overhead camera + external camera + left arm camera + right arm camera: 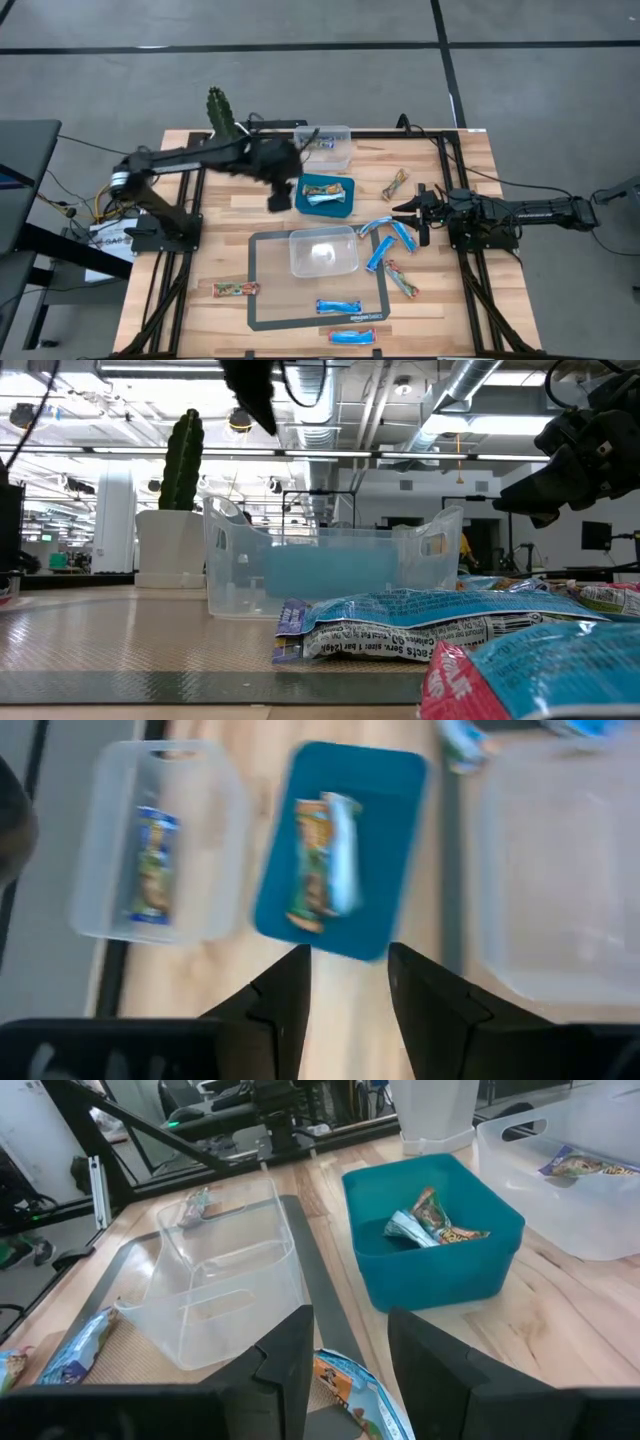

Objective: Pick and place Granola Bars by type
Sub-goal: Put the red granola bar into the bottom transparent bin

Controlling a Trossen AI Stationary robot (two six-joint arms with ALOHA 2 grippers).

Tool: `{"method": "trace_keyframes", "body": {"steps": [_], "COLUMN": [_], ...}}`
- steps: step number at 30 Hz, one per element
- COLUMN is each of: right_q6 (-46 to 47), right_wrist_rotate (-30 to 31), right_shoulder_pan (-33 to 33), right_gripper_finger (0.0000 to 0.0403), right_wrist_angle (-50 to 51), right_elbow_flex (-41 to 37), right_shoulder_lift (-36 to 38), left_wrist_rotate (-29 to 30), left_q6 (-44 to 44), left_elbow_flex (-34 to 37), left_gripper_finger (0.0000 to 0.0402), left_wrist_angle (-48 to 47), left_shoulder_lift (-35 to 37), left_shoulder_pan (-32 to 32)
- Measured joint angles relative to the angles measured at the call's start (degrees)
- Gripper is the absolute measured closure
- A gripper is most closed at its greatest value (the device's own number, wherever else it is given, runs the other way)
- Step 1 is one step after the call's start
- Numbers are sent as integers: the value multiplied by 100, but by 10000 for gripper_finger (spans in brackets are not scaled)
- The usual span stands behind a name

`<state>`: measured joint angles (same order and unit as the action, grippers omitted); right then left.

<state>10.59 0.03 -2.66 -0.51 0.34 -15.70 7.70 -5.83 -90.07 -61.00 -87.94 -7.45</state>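
Wrapped granola bars lie flat across the table: blue ones (378, 255) (338, 305) (352, 336) and tan ones (236, 289) (402, 278) (397, 183). The teal bin (340, 212) holds a tan bar (312, 860) and a pale blue bar (345, 855). The far clear bin (340, 158) holds one bar (152, 860). My left gripper (280, 198) (350, 980) hovers open and empty above the teal bin's left side. My right gripper (412, 212) (350, 1340) waits open at the right, above a blue bar (355, 1385).
An empty clear bin (323, 252) stands on a dark-rimmed mat (262, 290) at the table's middle. A potted cactus (220, 112) stands at the far edge, left of the far clear bin. Bare wood shows at the near left of the table.
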Motion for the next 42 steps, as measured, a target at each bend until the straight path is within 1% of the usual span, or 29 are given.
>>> {"method": "trace_keyframes", "body": {"steps": [5,10,13,19,26,30,34,38,42], "right_q6": [-1,0,0,0,0,0,0,0,0], "right_wrist_rotate": [-2,0,-2,-2,-1,0,-2,-2,-1], "right_shoulder_pan": [0,-1,0,-1,-1,-2,0,0,-1], "right_gripper_finger": [278,278,278,278,278,278,278,278,278], "right_wrist_angle": [0,0,-2,0,0,0,0,0,1], "right_elbow_flex": [0,0,0,0,0,0,0,0,0], "right_shoulder_lift": [0,-1,-2,-2,0,0,0,0,-1], "left_wrist_rotate": [3,8,14,59,149,180,111,6,-35], "left_q6": [664,1732,2416,3839,5533,6304,6933,7187,7184], "left_elbow_flex": [847,1457,1683,1955,2398,2715,3076,3412,3758], "left_gripper_finger": [272,272,272,272,272,272,272,272,272], "left_wrist_angle": [-17,-110,-178,-280,-192,-121,-55,210,688], "left_shoulder_lift": [719,1190,1303,1298,1292,1292,1289,1289,1287], "left_shoulder_pan": [889,1869,2506,3746,4883,5303,5583,5699,5727]}}
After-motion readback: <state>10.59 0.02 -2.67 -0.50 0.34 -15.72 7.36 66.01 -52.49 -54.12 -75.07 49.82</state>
